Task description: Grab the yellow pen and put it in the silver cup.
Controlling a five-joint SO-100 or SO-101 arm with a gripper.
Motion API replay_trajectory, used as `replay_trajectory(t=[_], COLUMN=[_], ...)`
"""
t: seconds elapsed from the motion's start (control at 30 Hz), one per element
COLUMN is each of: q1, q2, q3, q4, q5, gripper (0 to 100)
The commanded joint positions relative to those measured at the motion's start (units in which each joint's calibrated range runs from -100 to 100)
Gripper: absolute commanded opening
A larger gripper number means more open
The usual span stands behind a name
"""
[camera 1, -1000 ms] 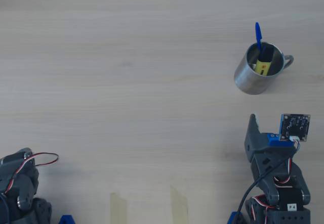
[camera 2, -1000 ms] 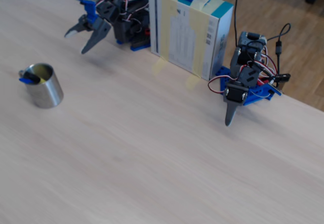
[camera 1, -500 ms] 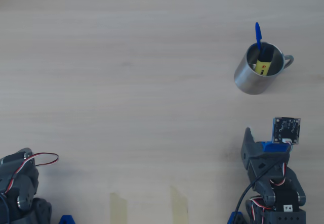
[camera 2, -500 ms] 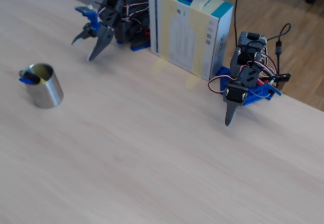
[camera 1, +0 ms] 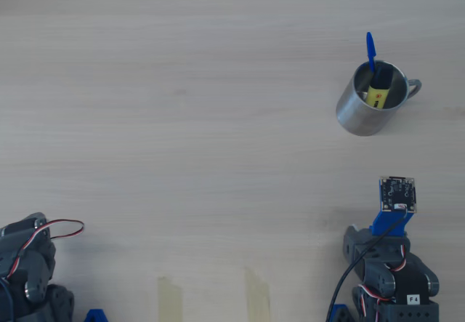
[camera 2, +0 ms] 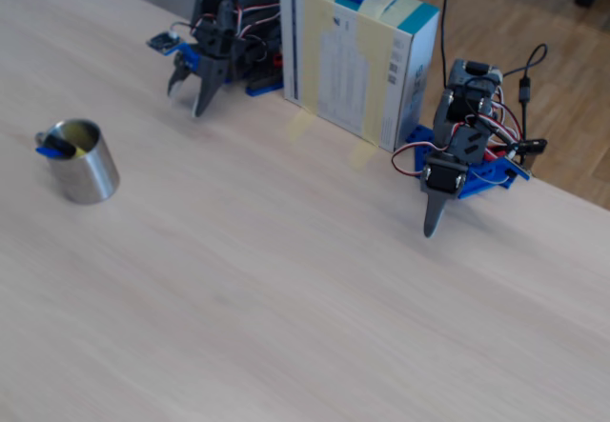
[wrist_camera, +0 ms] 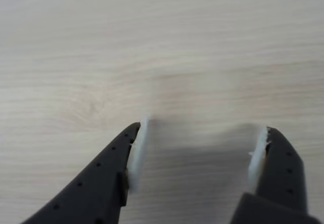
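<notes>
Since the yellow pen (camera 1: 378,94) already stands inside the silver cup (camera 1: 363,111), leaning against the inner wall with a blue pen (camera 1: 370,51) poking out above the rim beside it, the main work of the task looks done. In the overhead view the cup sits well ahead of the arm, out on the open desk (camera 1: 182,118), with its small handle turned to the right in that view.

The claw (wrist_camera: 197,153) hangs spread wide over bare wood in the wrist view; its two dark fingers carry pale pads (wrist_camera: 136,153) on their inner faces, and nothing lies between them. So it is empty, and the cup is nowhere in its own view, only desk grain. In the fixed view the arm (camera 2: 214,46) is folded low near a taped box (camera 2: 357,60), claw tips pointing down at the desk, with the cup well apart from it toward the left in that view.

Judging from this, little remains beyond the arm settling at rest.
</notes>
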Motion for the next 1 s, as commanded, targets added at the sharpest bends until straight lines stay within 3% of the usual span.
replay_trajectory(t=[0.0, 0.4, 0.97], q1=[1.01, 1.45, 1.53], q2=[-0.59, -0.42, 0.08], q3=[0.72, 0.72, 0.72], q4=[2.77, 2.95, 2.86], q5=[0.25, 0.10, 0.15], gripper=[32, 2, 3])
